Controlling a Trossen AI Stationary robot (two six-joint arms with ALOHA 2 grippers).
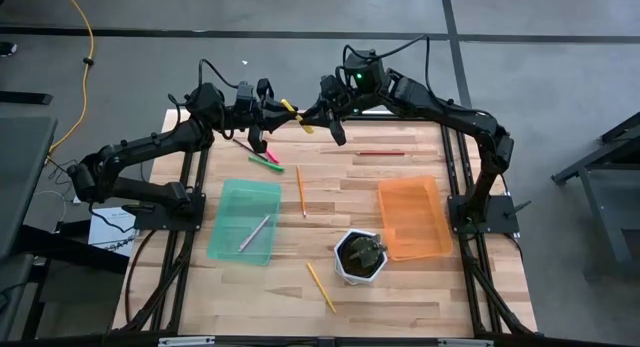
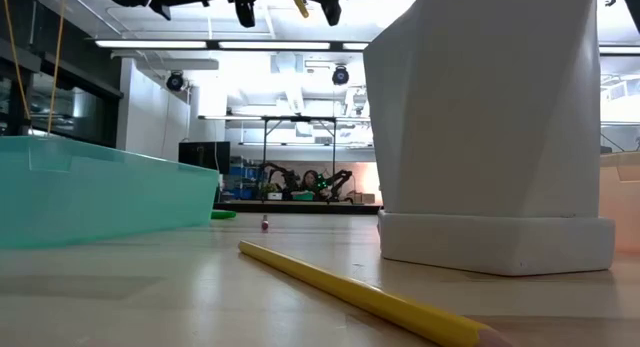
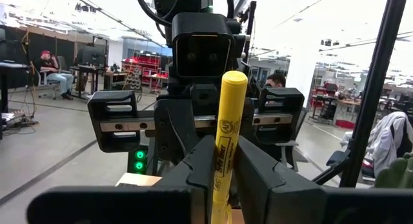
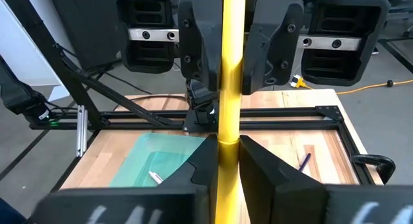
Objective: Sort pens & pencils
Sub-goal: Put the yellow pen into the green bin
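Note:
A yellow pen (image 1: 296, 115) hangs in the air over the table's far edge, between my two grippers, which face each other. My left gripper (image 1: 285, 109) and my right gripper (image 1: 313, 118) are both shut on it. On the table lie a green pen (image 1: 266, 164) and a pink pen (image 1: 269, 153), an orange pencil (image 1: 300, 190), a red-brown pencil (image 1: 381, 153) and a yellow pencil (image 1: 321, 287). A silver pen (image 1: 254, 233) lies in the teal tray (image 1: 228, 202). My left gripper pinches the yellow pen's barrel (image 3: 224, 175) between its two fingers, which lie across the pen. The pen's rounded end (image 3: 233, 79) sticks out past the fingers. The pen is lifted clear of the table. My right gripper pinches the same pen's barrel (image 4: 228, 150) between its two fingers, coming level from the opposite side and lying across the pen. Farther along the pen, the left fingers (image 4: 200, 53) close on it too. The pen is tilted and clear of the table.
An orange tray (image 1: 432, 202) lies at the right. A white pot (image 1: 345, 272) holding dark things stands near the middle front, and fills much of the low view (image 2: 490, 127). Bare wood lies between the trays.

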